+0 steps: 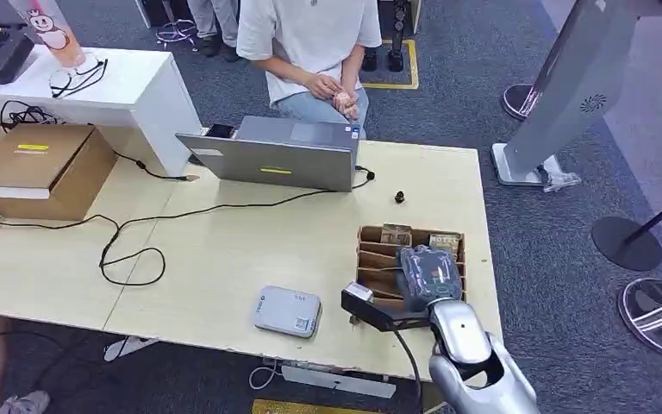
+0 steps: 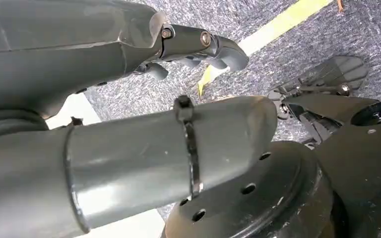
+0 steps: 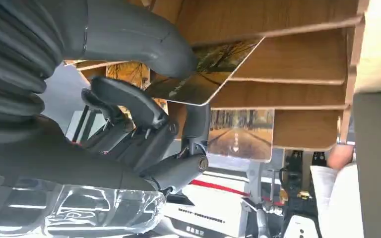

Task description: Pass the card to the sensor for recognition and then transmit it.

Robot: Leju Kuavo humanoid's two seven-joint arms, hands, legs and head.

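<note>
Brown slotted box (image 1: pixel 371 235) is reached into by right hand (image 1: pixel 428 276); a card (image 3: pixel 203 74) is pinched between thumb and fingers (image 3: pixel 129 101). Left hand (image 2: pixel 198 47) is open, holding nothing.

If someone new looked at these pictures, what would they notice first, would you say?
Probably the right hand over the brown slotted card box at the table's right end, pinching a scenic card there. Next, the grey laptop at the far edge before a seated person, and the small grey sensor near the front edge.

I can't read all the text here: the label on the grey sensor (image 1: pixel 287 310), just left of my right hand (image 1: pixel 429 276), is too small.
</note>
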